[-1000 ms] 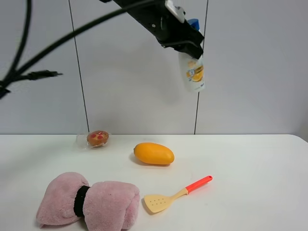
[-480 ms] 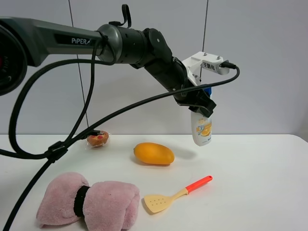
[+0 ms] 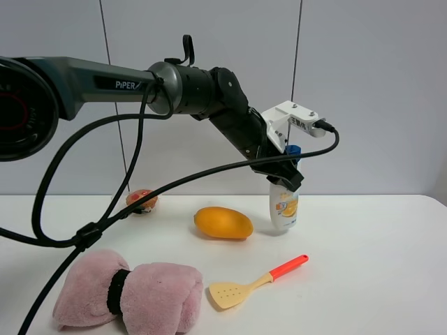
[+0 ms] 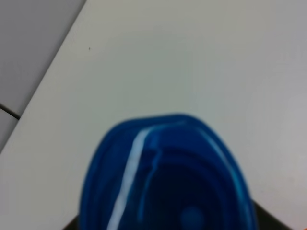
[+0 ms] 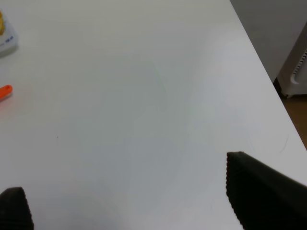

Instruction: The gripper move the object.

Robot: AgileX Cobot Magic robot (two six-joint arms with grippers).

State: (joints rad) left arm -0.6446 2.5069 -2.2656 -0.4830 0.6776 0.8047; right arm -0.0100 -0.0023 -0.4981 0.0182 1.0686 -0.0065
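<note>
The white shampoo bottle (image 3: 283, 209) with a blue cap and an orange-yellow label stands upright with its base at the table, just right of the mango (image 3: 223, 222). My left gripper (image 3: 282, 172) is shut on the bottle's upper part, below the cap. In the left wrist view the blue cap (image 4: 168, 177) fills the lower part and hides the fingers. My right gripper (image 5: 139, 206) is open and empty above bare table; it is out of the exterior view. A corner of the bottle (image 5: 6, 39) shows in the right wrist view.
A spatula (image 3: 257, 282) with an orange-red handle lies in front of the bottle; its handle tip (image 5: 4, 92) shows in the right wrist view. A pink plush roll (image 3: 129, 292) lies front left, a small wrapped snack (image 3: 142, 200) back left. The table edge (image 5: 261, 72) runs past my right gripper.
My left arm has come down with the bottle, from high above the table to the table surface beside the mango. The other things have not moved.
</note>
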